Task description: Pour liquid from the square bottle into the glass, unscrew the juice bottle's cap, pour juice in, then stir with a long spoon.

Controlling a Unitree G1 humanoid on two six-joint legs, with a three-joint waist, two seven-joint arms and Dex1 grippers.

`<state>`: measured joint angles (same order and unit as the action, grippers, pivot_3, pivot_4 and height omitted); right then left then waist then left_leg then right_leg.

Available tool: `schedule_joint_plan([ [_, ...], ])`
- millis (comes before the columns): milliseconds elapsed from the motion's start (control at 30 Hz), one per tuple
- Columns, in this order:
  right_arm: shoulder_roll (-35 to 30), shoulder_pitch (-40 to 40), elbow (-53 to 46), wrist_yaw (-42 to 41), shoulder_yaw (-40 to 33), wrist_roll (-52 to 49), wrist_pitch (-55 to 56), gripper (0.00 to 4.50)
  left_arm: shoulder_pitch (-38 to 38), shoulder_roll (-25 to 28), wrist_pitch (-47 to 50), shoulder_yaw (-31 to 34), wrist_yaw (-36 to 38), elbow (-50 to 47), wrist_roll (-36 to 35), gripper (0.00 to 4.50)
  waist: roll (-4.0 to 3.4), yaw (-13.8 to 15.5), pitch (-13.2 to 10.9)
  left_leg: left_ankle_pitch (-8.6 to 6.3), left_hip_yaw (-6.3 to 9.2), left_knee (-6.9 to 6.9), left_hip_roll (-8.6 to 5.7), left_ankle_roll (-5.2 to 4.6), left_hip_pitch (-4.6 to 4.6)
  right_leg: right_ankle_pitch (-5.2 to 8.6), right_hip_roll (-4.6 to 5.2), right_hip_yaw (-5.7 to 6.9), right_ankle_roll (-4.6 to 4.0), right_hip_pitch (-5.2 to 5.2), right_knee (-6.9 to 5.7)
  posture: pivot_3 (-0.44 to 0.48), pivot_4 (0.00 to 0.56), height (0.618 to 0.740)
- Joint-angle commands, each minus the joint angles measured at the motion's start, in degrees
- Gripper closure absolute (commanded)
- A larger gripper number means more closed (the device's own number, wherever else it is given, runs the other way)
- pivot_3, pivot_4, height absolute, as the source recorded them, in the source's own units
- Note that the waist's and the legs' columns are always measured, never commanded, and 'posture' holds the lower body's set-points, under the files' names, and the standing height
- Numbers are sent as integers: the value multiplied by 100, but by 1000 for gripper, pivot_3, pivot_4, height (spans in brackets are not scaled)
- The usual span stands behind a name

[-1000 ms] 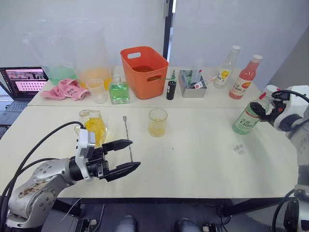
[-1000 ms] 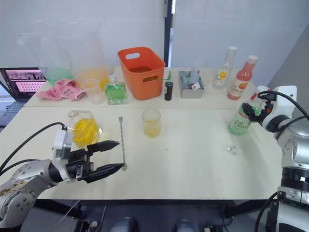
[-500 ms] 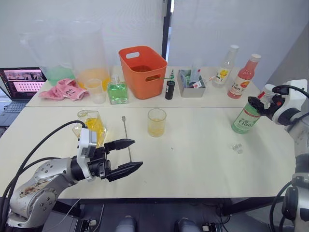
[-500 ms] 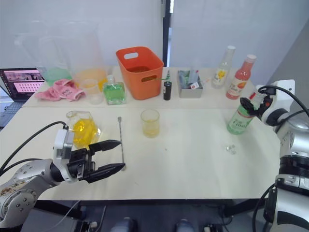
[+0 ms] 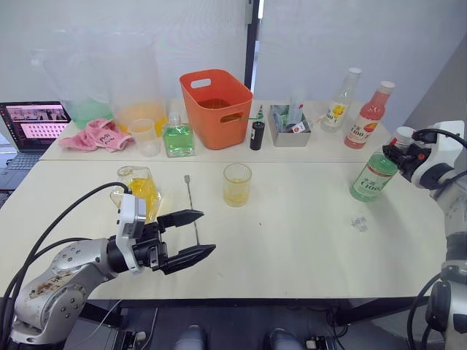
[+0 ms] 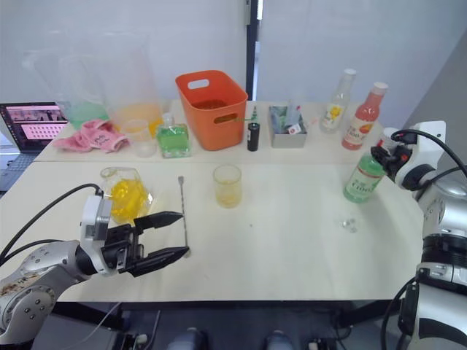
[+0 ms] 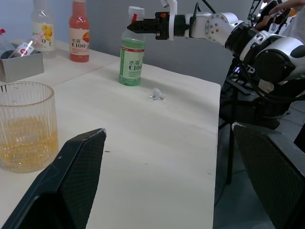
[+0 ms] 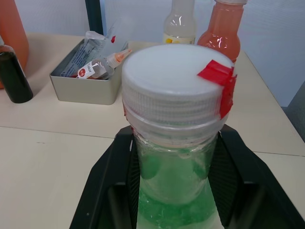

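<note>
We logged the juice bottle (image 5: 374, 175), green with a white cap (image 8: 172, 81), standing on the table (image 5: 292, 240) well to the right of the glass (image 5: 237, 184) and leaning slightly, its neck tipped away from the glass. Its long axis ran near vertical, cap uppermost. The right gripper (image 5: 403, 154) sat at the neck; in the right wrist view the two black fingers (image 8: 114, 176) flanked the neck just under the cap, one on each side, close against it. We judged them closed on the neck rather than on the cap, though whether the pads truly bore on the plastic we could not confirm.

The relation that mattered: the cap lay directly above the right fingers, along the bottle's own axis, and well away from the left gripper (image 5: 191, 235). That gripper hovered over the near edge of the table, to the near left of the glass, jaws spread and holding nothing. The long spoon (image 5: 192, 206) lay flat just left of the glass, handle pointing away from the robot, its near end between the left fingers' tips as seen from the head.

The glass held some amber liquid. The square bottle (image 5: 141, 191) lay left of the spoon. A small clear object (image 5: 357, 223) lay on the table just in front of the juice bottle.

We judged grasping as the step in hand, with the right arm holding the bottle and the left far from the cap.
</note>
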<state>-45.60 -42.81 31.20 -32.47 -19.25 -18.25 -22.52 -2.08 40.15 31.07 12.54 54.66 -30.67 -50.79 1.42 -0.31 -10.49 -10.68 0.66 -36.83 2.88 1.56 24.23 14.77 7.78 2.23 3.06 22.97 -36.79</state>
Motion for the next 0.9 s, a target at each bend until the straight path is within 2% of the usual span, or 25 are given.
schedule_joint_plan([
  [33,-157,-29,-358,-5,-216,-84,117,3078,-54,21,-121,50,44,-49,26,0,-1,0,-1,0,0,0,0,0,0,0,0,0,0,0,0,0,150,739],
  [167,-164,120,-902,-71,-308,-285,-33,3078,-133,21,-200,75,84,120,126,0,-10,7,-6,0,0,0,0,0,5,0,0,-1,0,5,-1,0,150,739],
  [267,-174,347,-1702,-220,-400,-632,-457,3078,-245,25,-215,135,132,312,103,0,-29,7,-17,0,-3,0,0,0,8,-1,0,-3,1,11,-3,0,150,739],
  [567,-1,976,-4640,-461,-742,-2849,-2508,3078,-573,145,-172,232,445,862,65,0,-46,-36,-28,-1,-6,3,6,-2,8,-1,-4,-8,1,19,-12,0,150,739],
  [733,321,917,-5781,-422,-108,-3785,-2979,3078,-602,295,-145,200,702,1012,118,0,-45,-34,-28,-1,-5,3,9,-2,9,-1,-8,-8,0,19,-12,0,150,739],
  [900,744,650,-6361,-411,1096,-3565,-2832,3078,-575,396,-234,132,879,1079,288,0,-44,-35,-29,-1,-5,3,10,-2,10,-1,-10,-8,0,20,-11,0,150,739],
])
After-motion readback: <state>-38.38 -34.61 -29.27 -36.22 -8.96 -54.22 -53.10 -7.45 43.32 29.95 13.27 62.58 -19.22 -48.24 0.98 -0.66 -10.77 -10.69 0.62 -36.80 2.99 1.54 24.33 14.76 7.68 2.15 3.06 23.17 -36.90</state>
